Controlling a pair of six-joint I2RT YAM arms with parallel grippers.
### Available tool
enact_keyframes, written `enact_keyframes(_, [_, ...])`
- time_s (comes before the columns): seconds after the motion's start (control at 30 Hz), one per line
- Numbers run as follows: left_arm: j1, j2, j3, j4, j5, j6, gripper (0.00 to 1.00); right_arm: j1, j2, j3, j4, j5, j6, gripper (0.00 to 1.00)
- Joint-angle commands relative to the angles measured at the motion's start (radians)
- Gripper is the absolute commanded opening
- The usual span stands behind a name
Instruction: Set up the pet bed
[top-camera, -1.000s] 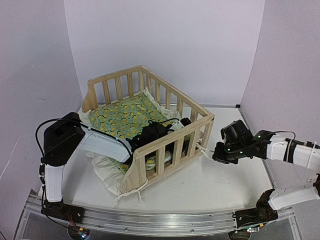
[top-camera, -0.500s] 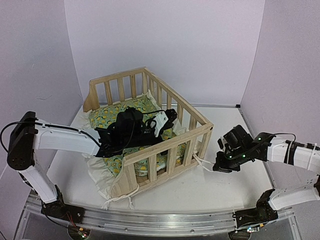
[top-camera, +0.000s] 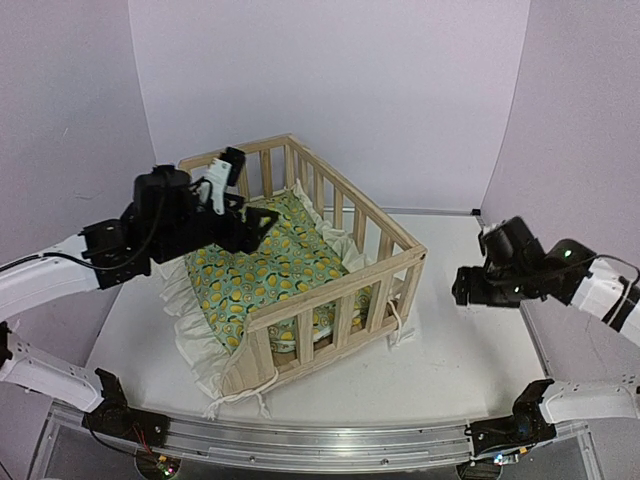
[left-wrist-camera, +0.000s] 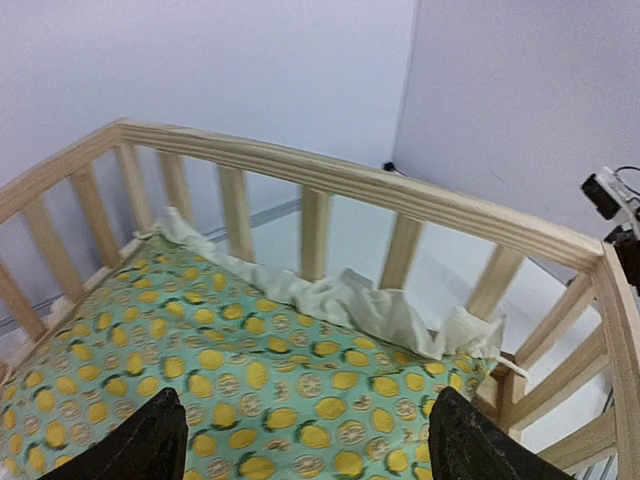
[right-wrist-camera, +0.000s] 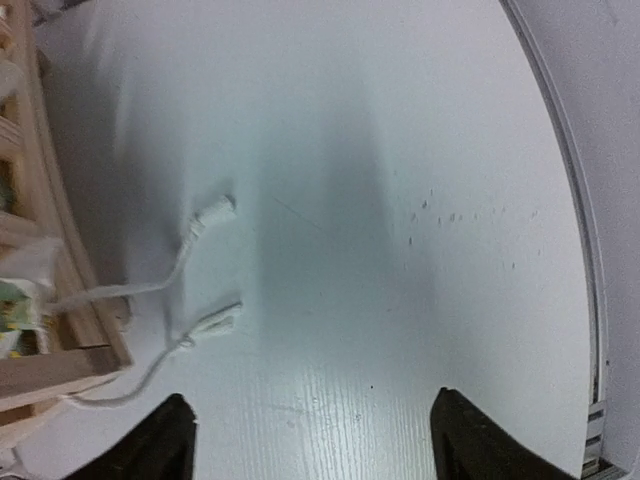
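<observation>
Hovering left claw (left-wrist-camera: 305, 425), spread wide and empty, with the cushion (left-wrist-camera: 200, 370) of the pet bed (left-wrist-camera: 350, 185) beneath, and right claw (right-wrist-camera: 310, 425), equally wide and empty, with worktop (right-wrist-camera: 400, 150) beneath.

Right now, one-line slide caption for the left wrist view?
Left gripper open above the lemon-print cushion inside the pine slatted pet bed frame, cream ruffle bunched along the far side.

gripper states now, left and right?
Left gripper: open, holding nothing.
Right gripper: open, holding nothing.
</observation>
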Motion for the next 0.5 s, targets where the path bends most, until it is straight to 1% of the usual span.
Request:
enact_keyframes(0.0, [0.115, -0.178, 0.009, -0.198, -0.081, -0.191, 0.85, -0.086, 0.065, 0.366, 0.052, -0.073, -0.371, 0.92])
enact_keyframes(0.07, [0.206, -0.214, -0.023, -0.228, -0.031, -0.26, 0.86, -0.105, 0.194, 0.56, 0.024, -0.124, -0.457, 0.98])
enact_keyframes(0.13, [0.299, -0.231, -0.053, -0.255, 0.032, -0.323, 0.86, -0.108, 0.315, 0.741, 0.002, -0.184, -0.498, 0.98])
enact_keyframes(0.27, [0.491, -0.286, -0.155, -0.265, 0.145, -0.422, 0.85, -0.107, 0.506, 1.024, 0.004, -0.355, -0.523, 0.98])
enact_keyframes(0.37, [0.61, -0.37, -0.293, -0.196, 0.176, -0.513, 0.85, -0.106, 0.636, 1.192, -0.013, -0.506, -0.526, 0.98])
enact_keyframes(0.47, [0.713, -0.47, -0.469, -0.04, 0.25, -0.656, 0.84, -0.104, 0.736, 1.305, -0.027, -0.618, -0.502, 0.97])
